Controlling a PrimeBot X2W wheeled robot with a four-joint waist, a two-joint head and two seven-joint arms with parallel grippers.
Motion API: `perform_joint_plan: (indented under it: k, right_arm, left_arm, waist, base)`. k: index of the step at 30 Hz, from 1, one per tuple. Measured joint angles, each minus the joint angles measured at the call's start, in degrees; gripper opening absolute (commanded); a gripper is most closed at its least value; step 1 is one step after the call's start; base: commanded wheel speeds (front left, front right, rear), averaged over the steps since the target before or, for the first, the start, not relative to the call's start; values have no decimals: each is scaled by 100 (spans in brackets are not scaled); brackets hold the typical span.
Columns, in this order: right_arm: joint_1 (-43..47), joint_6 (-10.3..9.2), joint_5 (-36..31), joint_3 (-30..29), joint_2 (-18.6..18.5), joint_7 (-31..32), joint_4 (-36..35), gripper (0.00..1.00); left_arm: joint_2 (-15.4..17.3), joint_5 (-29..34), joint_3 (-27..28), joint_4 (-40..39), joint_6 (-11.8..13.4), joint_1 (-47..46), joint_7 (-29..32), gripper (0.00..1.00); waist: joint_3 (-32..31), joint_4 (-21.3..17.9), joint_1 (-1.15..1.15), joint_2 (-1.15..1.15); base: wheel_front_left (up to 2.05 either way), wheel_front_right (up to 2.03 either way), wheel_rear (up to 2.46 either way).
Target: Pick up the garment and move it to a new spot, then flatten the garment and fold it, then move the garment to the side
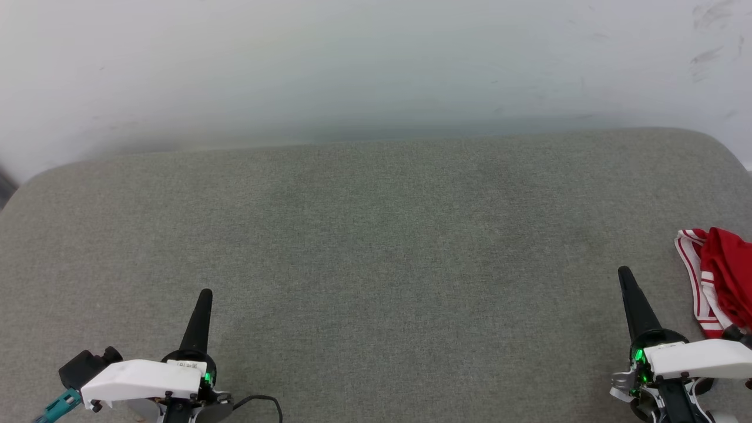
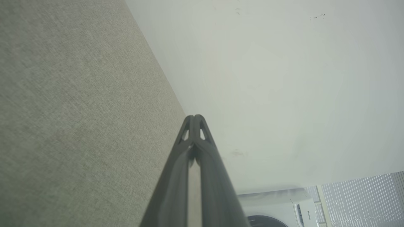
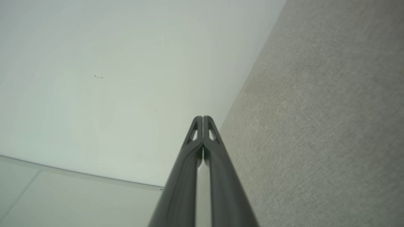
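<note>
Left gripper: the left gripper (image 1: 204,296), two long dark tapered fingers ahead of a white plastic shell, sits at the lower left of the head view and points away over the fabric; its wrist view shows the two tips pressed together with nothing between them
Left wrist fittings: a thin black cable (image 1: 261,400) loops beside the base, and a small teal plug (image 1: 59,405) sticks out at the frame's corner
Right gripper: the right gripper (image 1: 625,276), with the same dark fingers and a green light glowing at the base, stands at the lower right; its wrist view shows the tips meeting, empty
Garment: the crumpled red garment (image 1: 725,273) with red-and-white striped trim lies on the fabric at the right edge of the head view, cut off by the frame; it is just to the right of the right gripper's fingers and apart from them; whether its lower end touches that arm's housing cannot be told
Surface: a broad grey woven-fabric pad (image 1: 376,235) with rounded far corners spreads across the head view
Wall: a plain white wall (image 1: 376,70) rises behind the pad, with a few dark scuffs at upper right
Far corner, left wrist view: a white appliance (image 2: 277,208) with a dark round door, and pale slatted blinds (image 2: 363,195)
</note>
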Motion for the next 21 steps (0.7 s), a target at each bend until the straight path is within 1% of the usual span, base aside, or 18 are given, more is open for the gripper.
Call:
perform_joint_plan:
  k: [21]
  right_arm:
    - [-34,0,1057,-115,2,289,73,0]
  left_arm:
    - [-4,-1040,77,182,-2,-163,302,0]
  waist:
    - [-44,23,0,0]
  base:
    - [0,0,0]
